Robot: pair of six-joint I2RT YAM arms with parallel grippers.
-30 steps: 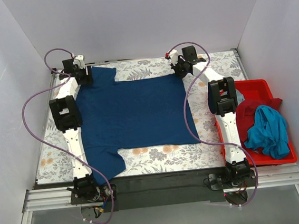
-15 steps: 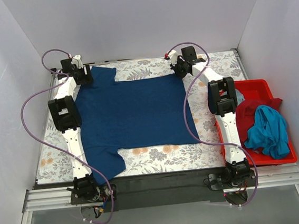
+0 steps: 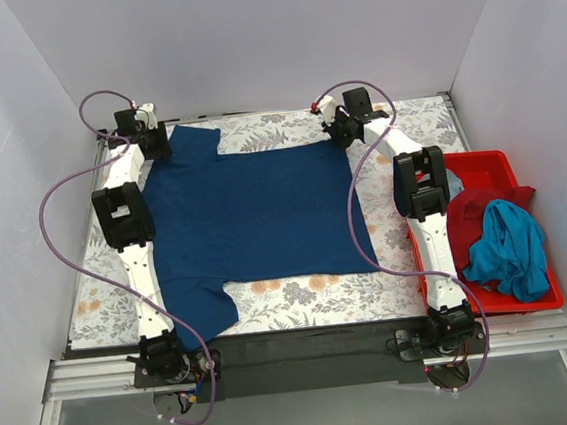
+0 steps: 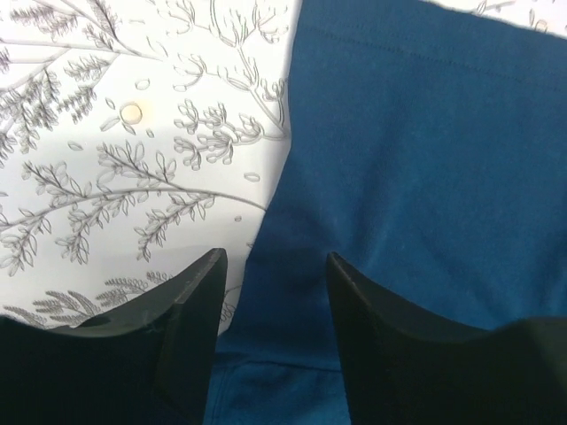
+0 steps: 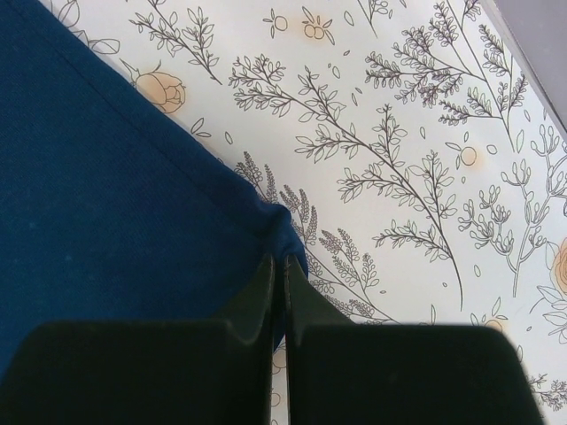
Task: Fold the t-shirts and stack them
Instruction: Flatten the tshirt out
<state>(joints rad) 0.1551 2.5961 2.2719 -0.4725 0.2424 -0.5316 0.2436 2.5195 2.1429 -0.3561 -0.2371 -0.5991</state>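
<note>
A navy blue t-shirt (image 3: 254, 215) lies spread flat on the floral table cover (image 3: 276, 131), with no print showing. My left gripper (image 3: 154, 145) is at the shirt's far left sleeve. In the left wrist view it (image 4: 275, 266) is open, its fingers (image 4: 190, 297) astride the sleeve's edge (image 4: 399, 159), gripping nothing. My right gripper (image 3: 341, 137) is at the shirt's far right corner. In the right wrist view it (image 5: 276, 261) is shut on that bunched corner (image 5: 285, 232). A red t-shirt (image 3: 476, 212) and a teal-blue t-shirt (image 3: 508, 246) lie crumpled in the bin.
The red plastic bin (image 3: 489, 159) stands at the table's right edge beside the right arm. Purple cables loop from both arms over the shirt's sides. White walls close in the back and both sides. Bare floral cover shows along the far and near edges.
My left gripper has shifted slightly left and back at the sleeve. The right gripper and the shirt have not visibly moved.
</note>
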